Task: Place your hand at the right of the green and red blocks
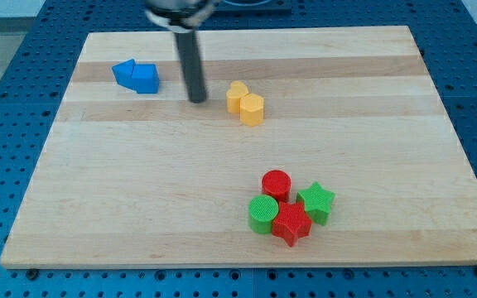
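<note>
1. Red star (291, 224) nearest; green cylinder (263, 213) at 9 o'clock, green star (317, 202) at 2, red cylinder (276, 184) at 11.
2. The tip (197, 100), bare and holding nothing, stands at 11 o'clock, well apart from the cluster.

The robot shows only as a straight dark rod (194, 62), round in section and of even width along its length. Its surface is dark grey to black, smooth, with a faint lighter sheen down one side. At the view's top it joins a wider, rounded grey mount (179, 10), cut off by the frame edge and somewhat blurred. The rod's lower end, the tip (198, 100), is blunt and flat. No cables, screws or markings can be made out.
</note>
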### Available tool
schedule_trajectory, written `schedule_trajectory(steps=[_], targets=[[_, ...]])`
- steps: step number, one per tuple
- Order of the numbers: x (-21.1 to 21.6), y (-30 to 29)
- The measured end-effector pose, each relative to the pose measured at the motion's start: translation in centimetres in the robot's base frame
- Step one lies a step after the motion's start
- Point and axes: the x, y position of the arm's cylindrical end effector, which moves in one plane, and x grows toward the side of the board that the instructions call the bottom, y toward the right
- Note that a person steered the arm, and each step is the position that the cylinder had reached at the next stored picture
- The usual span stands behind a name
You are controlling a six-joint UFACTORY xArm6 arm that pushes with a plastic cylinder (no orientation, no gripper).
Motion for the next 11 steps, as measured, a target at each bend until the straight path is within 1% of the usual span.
schedule_trajectory(steps=[1,2,3,4,6,7,8,9,10,11], targets=[[-5.1,3.9],[-7.9,10.4],[-6.5,19.7],[-3.4,22.5],[6.3,25.4],[8.2,25.9],[11.0,26.5],[16.5,28.4],[20.9,27.2],[22.7,23.6]])
